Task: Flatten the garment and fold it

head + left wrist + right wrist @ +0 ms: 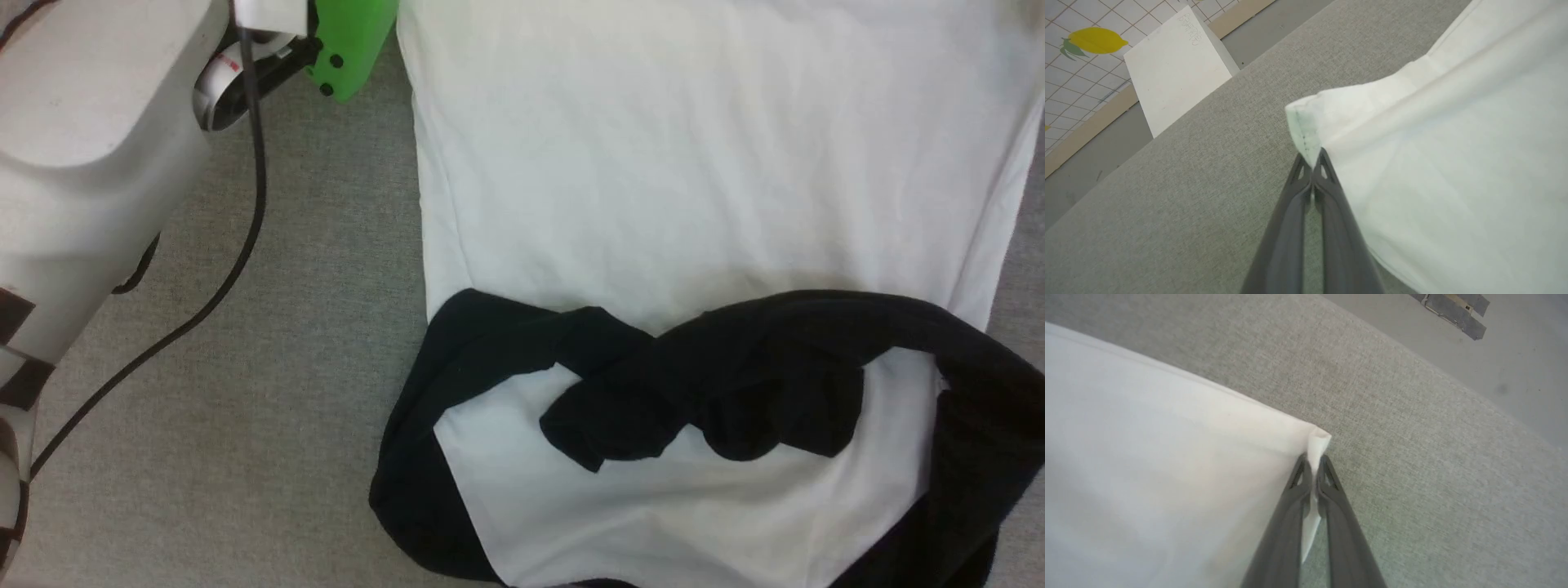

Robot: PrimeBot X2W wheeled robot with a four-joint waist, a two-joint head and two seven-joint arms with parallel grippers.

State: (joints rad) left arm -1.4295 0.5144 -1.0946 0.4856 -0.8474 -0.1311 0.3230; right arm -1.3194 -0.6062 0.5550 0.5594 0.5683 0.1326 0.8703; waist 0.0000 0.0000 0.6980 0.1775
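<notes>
The garment (694, 171), a white T-shirt with black sleeves, lies on the grey cloth-covered surface in the head view, its body running up past the top edge. Both black sleeves (735, 384) are folded in over the chest near the bottom. In the left wrist view my left gripper (1312, 161) is shut on a stitched hem corner of the white garment (1453, 163), lifted off the surface. In the right wrist view my right gripper (1312, 463) is shut on another white corner of the garment (1167, 469), cloth pinched between the fingers.
My pale left forearm (90, 163) with a green part (351, 41) and a black cable (245, 229) crosses the head view's upper left. A white board (1175, 69) and a white grid panel with a lemon picture (1096, 41) lie beyond the surface's edge.
</notes>
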